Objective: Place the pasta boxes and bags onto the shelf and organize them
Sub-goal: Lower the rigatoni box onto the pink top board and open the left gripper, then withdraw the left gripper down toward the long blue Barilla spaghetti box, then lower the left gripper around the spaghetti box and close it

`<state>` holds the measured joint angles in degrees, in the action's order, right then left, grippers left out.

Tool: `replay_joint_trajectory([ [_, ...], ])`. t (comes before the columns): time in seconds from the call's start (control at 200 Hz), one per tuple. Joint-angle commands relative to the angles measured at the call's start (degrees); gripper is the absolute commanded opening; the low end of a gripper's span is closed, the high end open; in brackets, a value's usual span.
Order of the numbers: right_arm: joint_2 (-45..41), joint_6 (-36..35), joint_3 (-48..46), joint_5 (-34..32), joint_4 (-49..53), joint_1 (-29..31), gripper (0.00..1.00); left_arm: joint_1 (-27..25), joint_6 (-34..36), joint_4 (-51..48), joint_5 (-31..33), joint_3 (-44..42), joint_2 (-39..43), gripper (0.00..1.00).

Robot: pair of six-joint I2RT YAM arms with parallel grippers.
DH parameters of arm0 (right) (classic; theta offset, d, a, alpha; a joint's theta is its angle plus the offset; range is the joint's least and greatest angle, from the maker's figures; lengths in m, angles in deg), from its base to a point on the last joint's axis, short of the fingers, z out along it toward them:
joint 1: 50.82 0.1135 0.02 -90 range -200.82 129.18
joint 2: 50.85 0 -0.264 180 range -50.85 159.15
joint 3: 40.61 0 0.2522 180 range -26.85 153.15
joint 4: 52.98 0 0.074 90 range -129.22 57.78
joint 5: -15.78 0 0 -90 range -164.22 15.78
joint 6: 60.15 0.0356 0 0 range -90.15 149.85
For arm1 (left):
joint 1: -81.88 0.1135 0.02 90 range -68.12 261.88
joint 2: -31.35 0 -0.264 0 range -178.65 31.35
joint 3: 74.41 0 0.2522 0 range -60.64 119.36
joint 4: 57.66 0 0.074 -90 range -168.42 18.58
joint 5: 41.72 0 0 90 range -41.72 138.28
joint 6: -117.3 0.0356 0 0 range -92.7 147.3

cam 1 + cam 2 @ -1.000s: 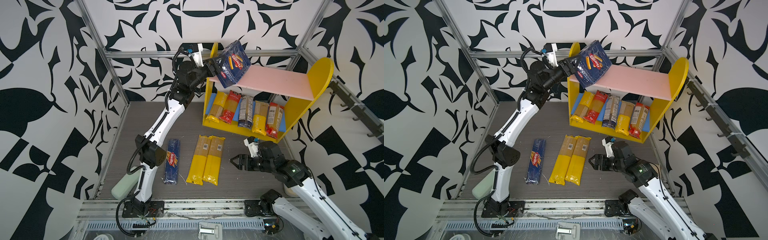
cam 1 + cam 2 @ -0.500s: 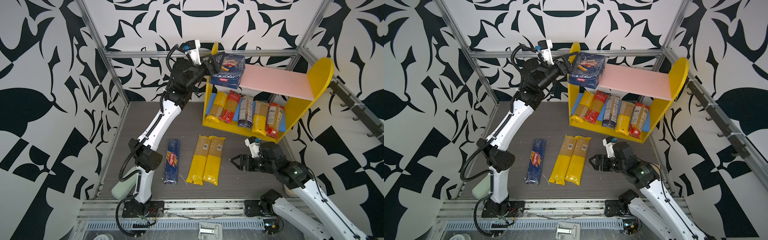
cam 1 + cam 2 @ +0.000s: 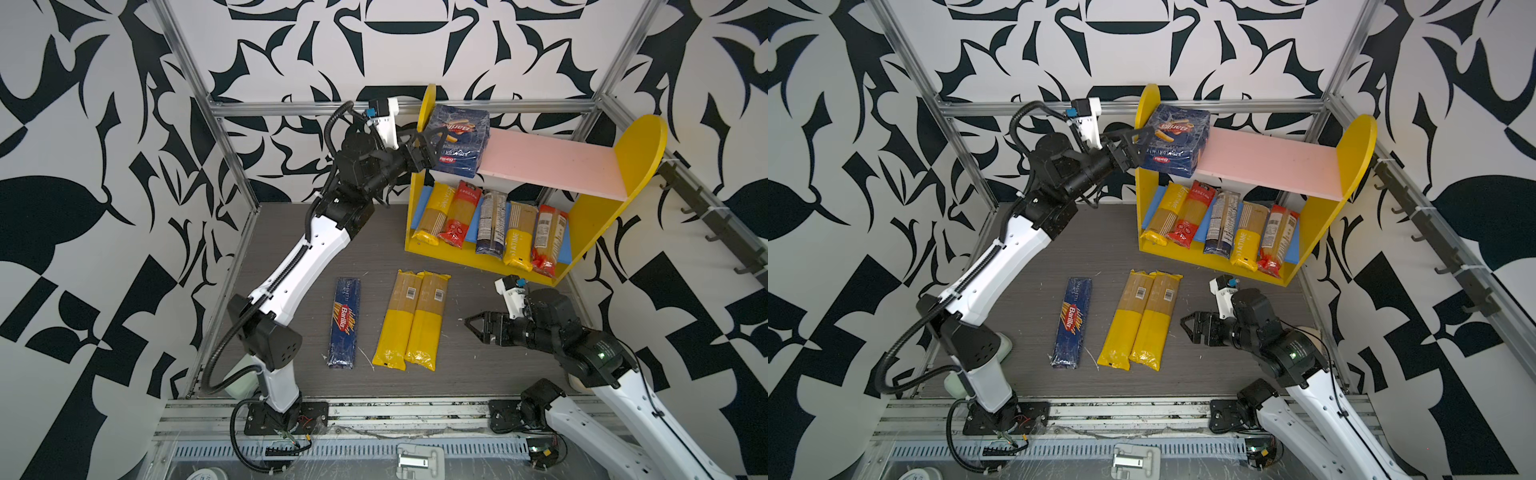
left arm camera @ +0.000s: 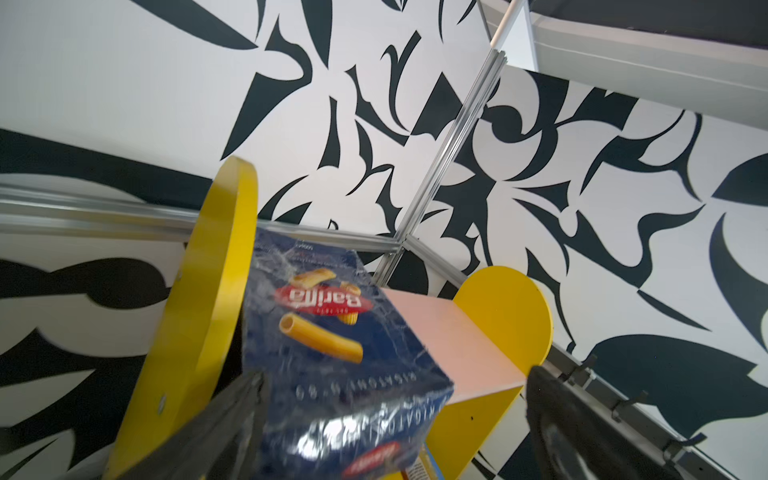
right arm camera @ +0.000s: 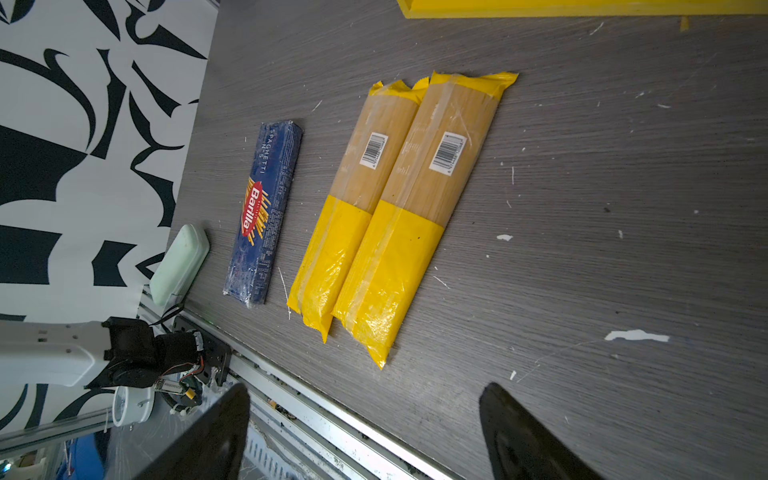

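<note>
Six packs look shelved, five spaghetti bags [image 3: 489,224] on the blue lower board [image 3: 424,196] and the rigatoni box [image 3: 459,137] on the pink upper board [image 3: 548,162] between the spread jaws of my left tool [image 3: 440,145], while the spaghetti box [image 3: 344,322] and two yellow-ended bags [image 3: 411,320] lie on the bench [image 3: 457,374] near my wide, empty right tool [image 3: 473,328].

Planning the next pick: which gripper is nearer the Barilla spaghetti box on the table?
Right. The right gripper hovers low, just past the two yellow bags from the spaghetti box; the left gripper is up at the shelf's pink board.

Pink board [image 3: 548,160] bare beside rigatoni box [image 3: 459,137]
</note>
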<state>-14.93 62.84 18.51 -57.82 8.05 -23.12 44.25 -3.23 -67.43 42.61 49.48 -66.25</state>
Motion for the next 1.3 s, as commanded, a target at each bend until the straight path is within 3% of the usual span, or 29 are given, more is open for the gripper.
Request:
replay_joint_trajectory([
  [0.0,-0.5,-0.5,-0.2,-2.7,1.9,-0.3,0.9,-1.2,3.9,-0.9,7.0,-9.3,9.7,1.0],
  [0.35,-0.5,1.4,-4.7,-1.7,-0.8,-0.2,0.94,-1.7,-1.4,-15.6,24.9,-45.7,39.7,1.0],
  [0.625,0.7,4.8,-9.5,1.0,-6.7,0.2,0.95,-1.7,-10.6,-32.4,30.7,-61.8,58.2,0.99],
  [0.89,4.3,6.0,-9.2,-0.9,-9.6,3.0,0.95,-1.7,-21.0,-41.8,29.8,-71.1,65.5,0.99],
  [1.105,9.9,6.7,-7.5,-5.5,-12.3,9.1,0.95,-1.8,-25.4,-45.6,28.4,-75.0,64.2,1.0],
  [1.295,14.1,7.0,-6.7,-5.8,-15.4,10.0,0.95,-3.7,-28.6,-48.1,27.3,-77.4,63.5,0.99],
])
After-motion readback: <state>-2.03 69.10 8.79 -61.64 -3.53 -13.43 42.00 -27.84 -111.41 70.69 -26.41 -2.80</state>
